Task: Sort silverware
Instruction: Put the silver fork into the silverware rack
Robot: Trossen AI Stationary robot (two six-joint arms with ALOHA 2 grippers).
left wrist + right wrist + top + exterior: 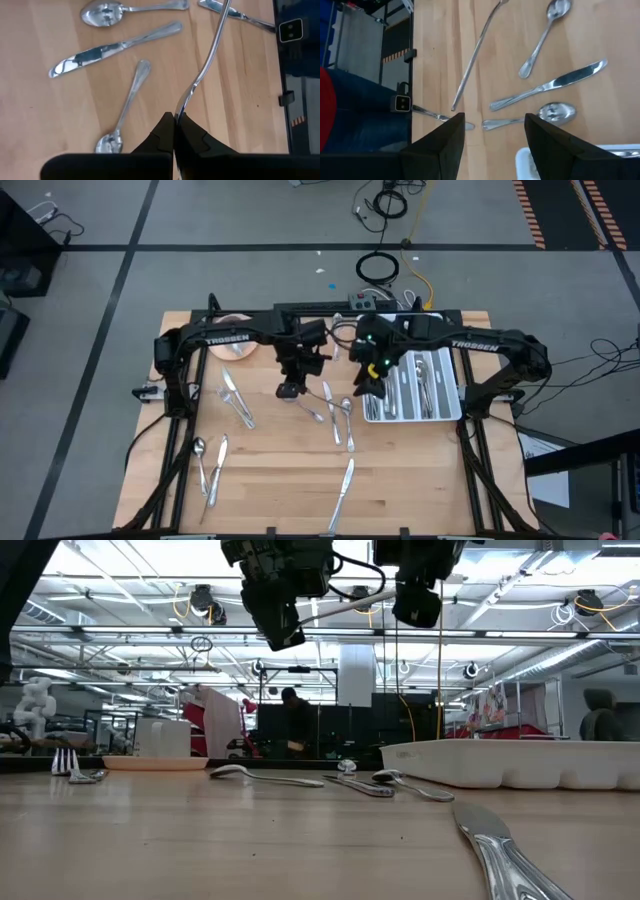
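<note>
The wooden table [280,470] is the biggest thing here. At about 2 o'clock on it sits the white tray [452,385], with some silverware already lying in its slots. The rest of the silverware [238,405] is spread flat on the wood, from about 9 o'clock round to 6 o'clock and in the middle.

The left gripper [174,131] hangs above the middle of the table. Its fingers are squeezed tight on one thin piece [210,55] near one end, and the long part sticks out past them. Which kind of piece it is I cannot tell.

The right gripper [494,131] is near the tray's 9 o'clock edge, with its fingers half open and nothing in them.

These pieces look hard, light and very smooth, so they will probably slip or swing. A grip on the flat handle, near its middle, looks safest.

A knife [341,491] lies near 6 o'clock.
</note>
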